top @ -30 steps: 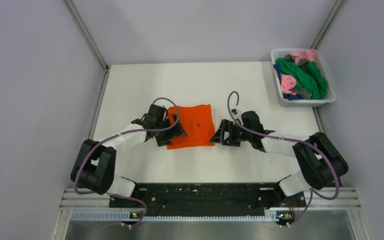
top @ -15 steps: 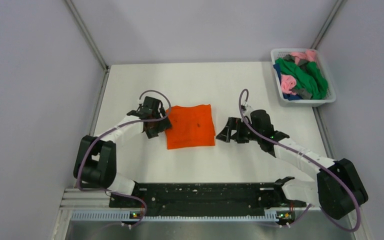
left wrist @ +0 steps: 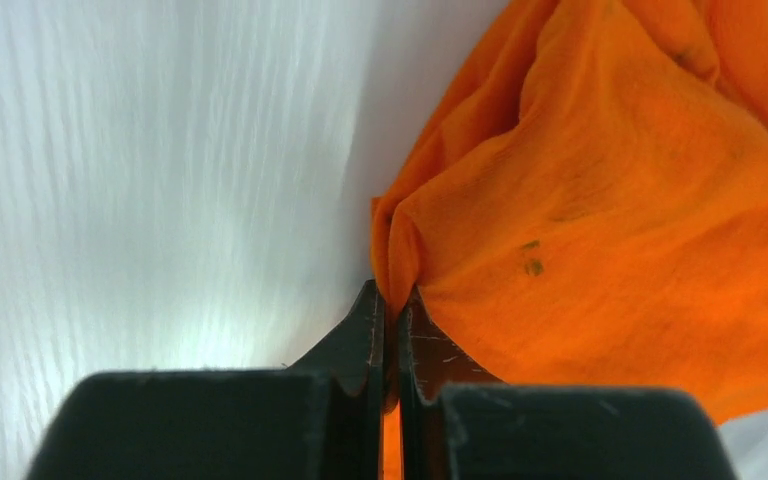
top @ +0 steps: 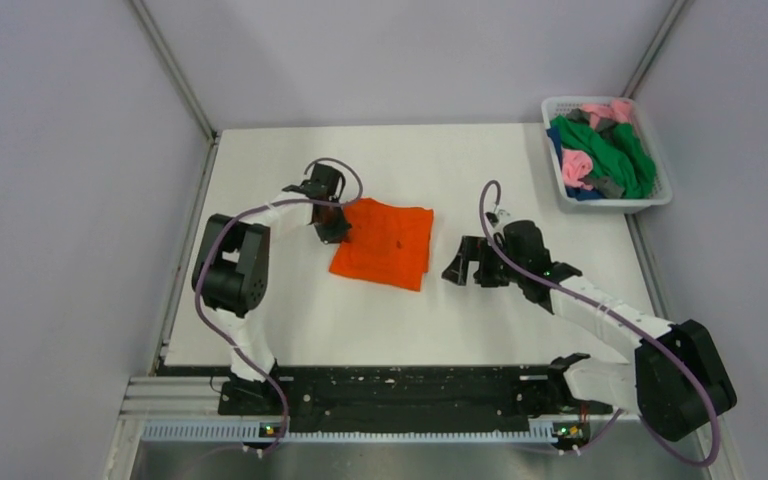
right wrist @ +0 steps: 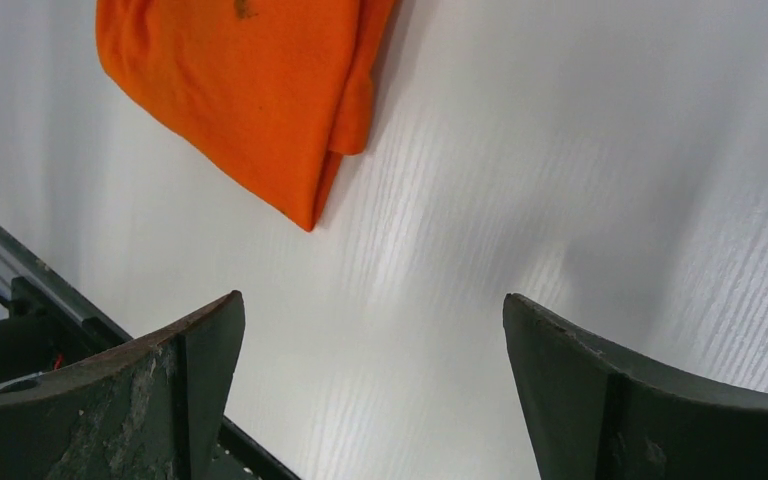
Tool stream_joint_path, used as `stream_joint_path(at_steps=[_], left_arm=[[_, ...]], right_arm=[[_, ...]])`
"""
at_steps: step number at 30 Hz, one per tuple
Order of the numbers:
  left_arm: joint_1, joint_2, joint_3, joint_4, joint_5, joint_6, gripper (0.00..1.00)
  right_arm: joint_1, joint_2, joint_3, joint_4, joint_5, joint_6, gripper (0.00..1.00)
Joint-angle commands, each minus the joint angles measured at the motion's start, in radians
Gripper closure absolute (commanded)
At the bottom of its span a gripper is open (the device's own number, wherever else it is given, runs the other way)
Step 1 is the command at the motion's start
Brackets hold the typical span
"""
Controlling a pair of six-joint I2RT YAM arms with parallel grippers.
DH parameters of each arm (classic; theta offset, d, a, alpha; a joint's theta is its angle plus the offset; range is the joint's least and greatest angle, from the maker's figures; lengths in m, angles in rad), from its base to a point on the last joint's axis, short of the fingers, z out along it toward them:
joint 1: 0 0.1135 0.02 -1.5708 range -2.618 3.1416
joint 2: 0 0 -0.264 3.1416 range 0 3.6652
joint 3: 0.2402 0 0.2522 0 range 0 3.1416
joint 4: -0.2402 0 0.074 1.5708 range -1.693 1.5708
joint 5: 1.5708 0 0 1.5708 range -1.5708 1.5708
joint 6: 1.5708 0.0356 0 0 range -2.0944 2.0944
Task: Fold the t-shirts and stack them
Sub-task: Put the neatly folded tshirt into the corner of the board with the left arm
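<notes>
Nearest to me, on my right, my right pincer (top: 460, 266) sits low over the white table (top: 410, 155) with its 2 fingers spread wide. Nothing lies between them: the right wrist view shows only bare white surface in the gap. I cannot tell whether the tips touch the table. The pincer stands just beside the right edge of the orange t-shirt (top: 385, 245), apart from it.

That orange t-shirt lies near the middle of the table, between my 2 pincers, folded into a rough rectangle and skewed a little, its near right corner pointing toward my right pincer. Along that right edge the cloth is doubled over on itself in layers.

A little farther, at the middle of the shirt's left edge, my left pincer (left wrist: 388, 300) is pressed together on a pinch of the orange cloth. The 2 fingers almost meet, with a thin ridge of cloth caught between them, and the cloth puckers up from the tips before it spreads away to the right.

Farthest off, at the far right corner, the white mesh basket (top: 615, 207) holds a heap of other t-shirts (top: 615, 150): green on top, with pink, blue and grey showing.
</notes>
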Motion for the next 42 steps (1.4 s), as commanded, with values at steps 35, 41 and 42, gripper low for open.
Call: stream_joint_path(at_steps=[35,41,42], left_arm=[[0.546,0.642,1.173,-0.250,-0.344,0.485,1.00],[0.547,0.616,1.145,-0.271,-0.389,0.448,0.85],[0.547,0.596,1.131,-0.267,-0.394,0.443,0.83]], right_arm=[[-0.015,0.031,0.006,0.019,0.237,-0.072,0.01],[-0.015,0.052,0.014,0.029,0.224,-0.059,0.01],[-0.015,0.053,0.014,0.027,0.225,-0.057,0.01]])
